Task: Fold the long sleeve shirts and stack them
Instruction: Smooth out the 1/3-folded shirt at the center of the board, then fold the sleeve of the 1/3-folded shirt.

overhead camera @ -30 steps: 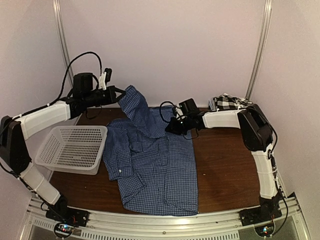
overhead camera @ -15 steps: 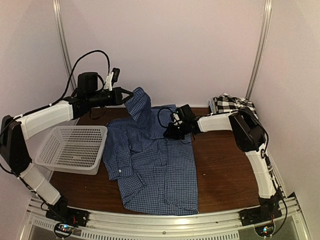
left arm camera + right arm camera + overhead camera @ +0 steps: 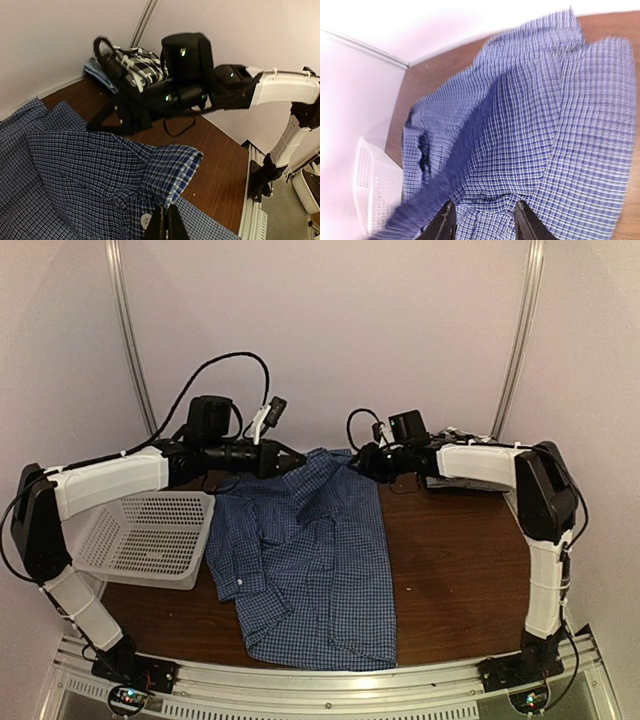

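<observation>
Inward over the counter (image 3: 450,570) the left gripper (image 3: 297,462) has carried the cuff (image 3: 172,167) of the blue shirt (image 3: 320,570), pinched tight. Right gripper (image 3: 485,205) has pulled back off the cloth, fingers spread.

A dark brown wooden table (image 3: 450,580) carries three things. A blue fine-checked shirt (image 3: 320,580) sprawls rumpled across the middle, from near the front edge to the far edge, where part of it is raised off the wood. Just beside it at the table's left edge sits a white mesh basket (image 3: 150,535) whose near corner touches the shirt's left side. Well apart from both, a bunched black-and-white checked shirt (image 3: 135,62) lies in the far right corner against the wall.
</observation>
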Controlling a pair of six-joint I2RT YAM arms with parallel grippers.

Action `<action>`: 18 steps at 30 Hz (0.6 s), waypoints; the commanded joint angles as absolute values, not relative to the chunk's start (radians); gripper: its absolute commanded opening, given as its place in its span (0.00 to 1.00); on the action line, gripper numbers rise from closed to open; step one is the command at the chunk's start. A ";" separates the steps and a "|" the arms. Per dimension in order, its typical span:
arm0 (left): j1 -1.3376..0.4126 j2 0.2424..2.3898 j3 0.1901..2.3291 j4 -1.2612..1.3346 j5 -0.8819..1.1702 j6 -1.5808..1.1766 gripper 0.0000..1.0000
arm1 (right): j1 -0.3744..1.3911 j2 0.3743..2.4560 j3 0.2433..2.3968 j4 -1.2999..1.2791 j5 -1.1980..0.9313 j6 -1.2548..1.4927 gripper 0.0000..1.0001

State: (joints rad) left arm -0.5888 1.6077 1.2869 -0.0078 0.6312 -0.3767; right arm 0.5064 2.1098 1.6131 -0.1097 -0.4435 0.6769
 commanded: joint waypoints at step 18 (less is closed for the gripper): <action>-0.898 1.922 1.368 -0.297 0.705 -0.230 0.00 | 0.420 1.643 1.239 -0.202 -0.251 0.574 0.47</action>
